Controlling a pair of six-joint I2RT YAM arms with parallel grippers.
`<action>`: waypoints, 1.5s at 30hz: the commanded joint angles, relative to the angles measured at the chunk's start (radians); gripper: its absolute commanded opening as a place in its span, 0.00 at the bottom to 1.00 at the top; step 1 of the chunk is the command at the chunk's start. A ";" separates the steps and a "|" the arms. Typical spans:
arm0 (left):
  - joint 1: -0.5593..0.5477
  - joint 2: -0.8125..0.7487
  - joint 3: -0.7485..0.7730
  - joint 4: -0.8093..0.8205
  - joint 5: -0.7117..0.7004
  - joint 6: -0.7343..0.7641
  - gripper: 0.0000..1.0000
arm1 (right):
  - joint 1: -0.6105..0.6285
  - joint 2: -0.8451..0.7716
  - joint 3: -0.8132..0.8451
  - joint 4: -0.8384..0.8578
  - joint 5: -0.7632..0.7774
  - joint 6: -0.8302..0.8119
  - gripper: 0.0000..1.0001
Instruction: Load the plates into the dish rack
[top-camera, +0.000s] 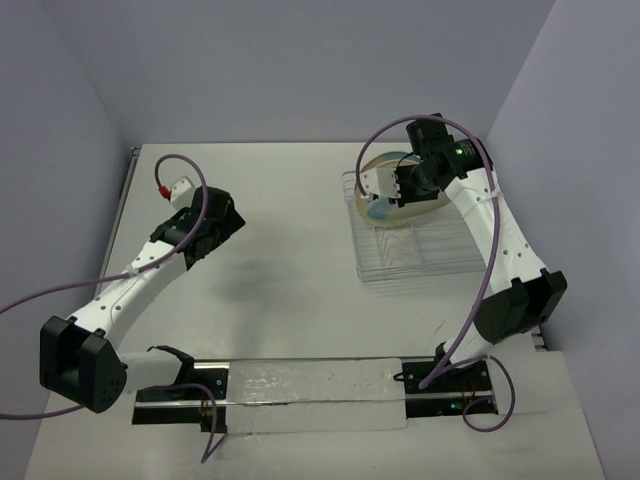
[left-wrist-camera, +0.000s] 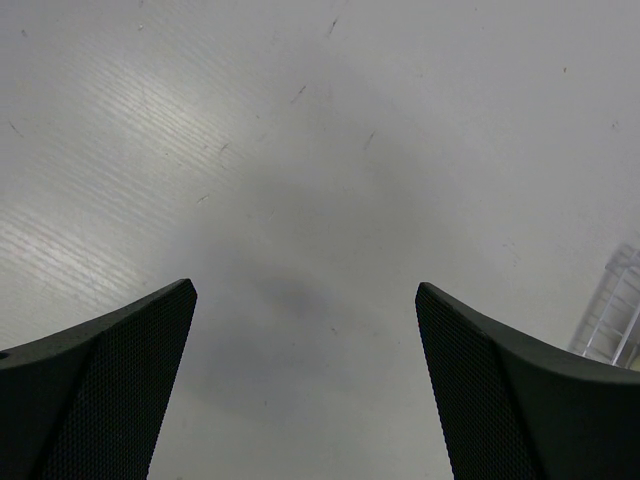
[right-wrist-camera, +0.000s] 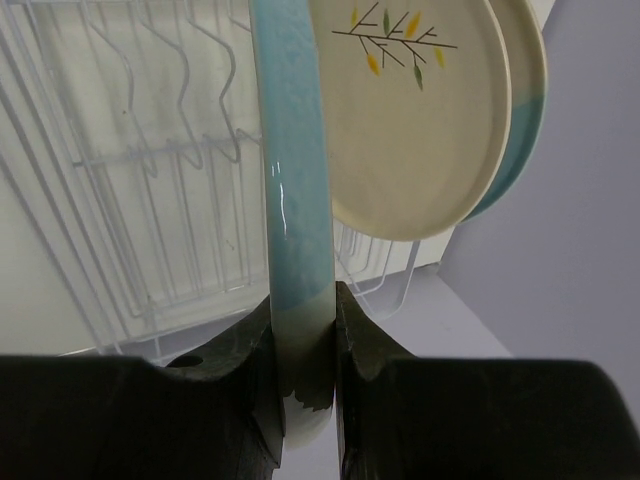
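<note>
The table (top-camera: 290, 260) is a white matte top with fine scratches and scuffs. On its right half, toward the far edge, sits the wire dish rack (top-camera: 400, 265) on its clear tray. Along the near edge lies a black mounting rail (top-camera: 180, 392) with a pale sheet (top-camera: 310, 395) over its middle.

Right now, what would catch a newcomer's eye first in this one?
The right end effector clamps a blue-and-cream plate edge-on over the dish rack, far right of the table. Just beyond it, a cream plate and a blue-edged plate already stand in the rack. The left end effector hangs open over bare table.
</note>
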 joint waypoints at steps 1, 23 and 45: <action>0.014 0.013 0.042 0.045 0.012 0.020 0.99 | -0.005 0.028 0.039 0.128 0.040 -0.008 0.00; 0.039 0.065 0.049 0.062 0.047 0.046 0.99 | -0.005 0.156 -0.095 0.255 -0.002 0.007 0.04; 0.068 0.153 0.138 0.216 0.123 0.140 0.99 | -0.009 -0.014 0.049 0.359 -0.077 0.219 1.00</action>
